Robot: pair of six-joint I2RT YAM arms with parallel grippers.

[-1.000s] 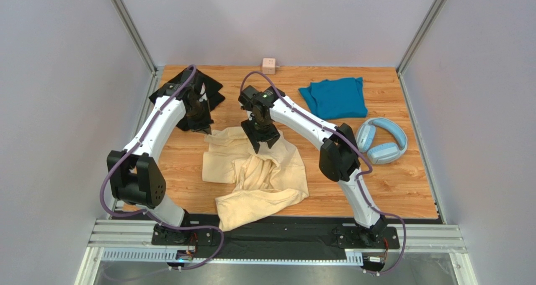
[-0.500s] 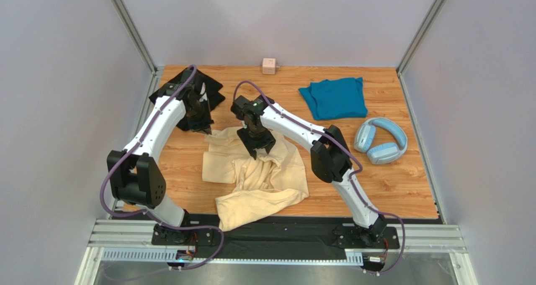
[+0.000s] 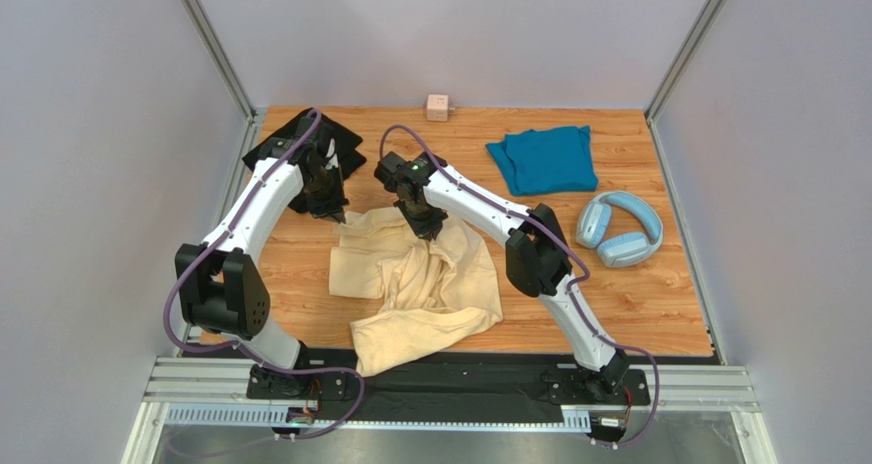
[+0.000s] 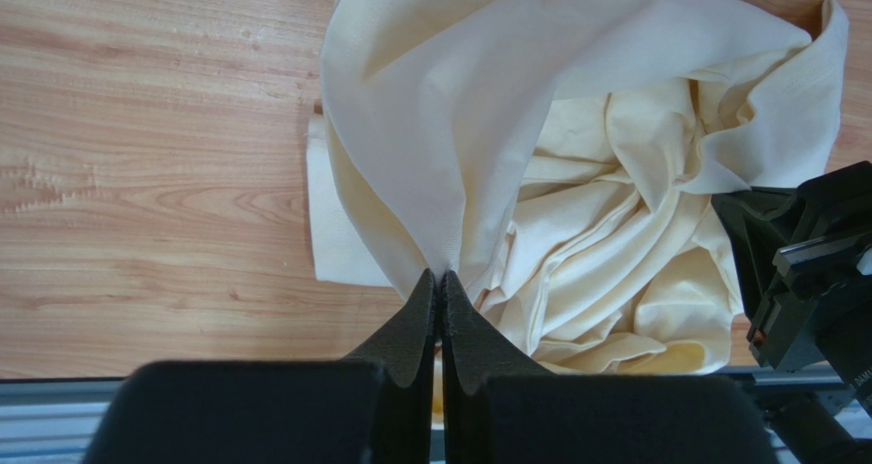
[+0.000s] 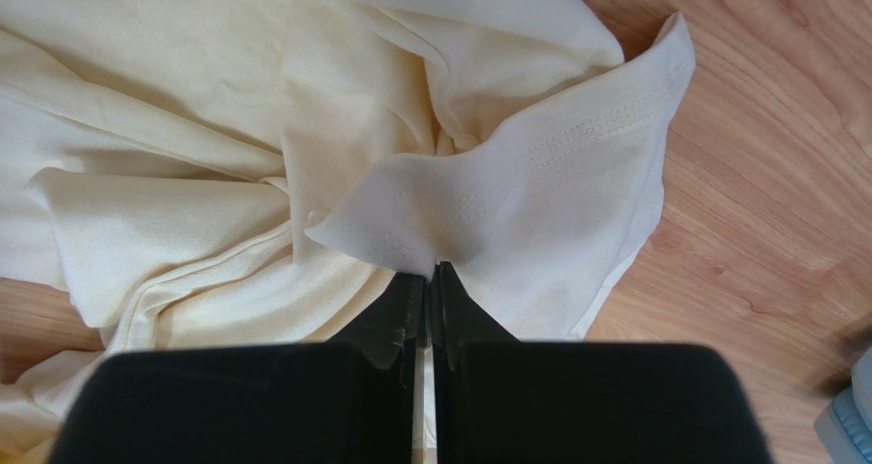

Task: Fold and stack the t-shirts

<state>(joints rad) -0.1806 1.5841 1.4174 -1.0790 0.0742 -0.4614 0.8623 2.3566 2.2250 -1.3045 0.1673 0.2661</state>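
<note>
Plainly, we see the cream-yellow t-shirt [image 3: 430, 290] lying crumpled in deep folds, with our left gripper [image 4: 440, 278] and right gripper [image 5: 431, 272] each pinching its cloth.

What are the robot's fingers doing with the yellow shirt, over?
Left fingers shut on crumpled cream-yellow cloth shirt. Right fingers shut on it too. Nothing blocking.

No text, label, brand or number is legible on the cream-yellow t-shirt [image 3: 420, 280], teal t-shirt [image 3: 545, 159], black t-shirt [image 3: 346, 149], headphones [image 3: 619, 229] or pink cube [image 3: 438, 106].
</note>
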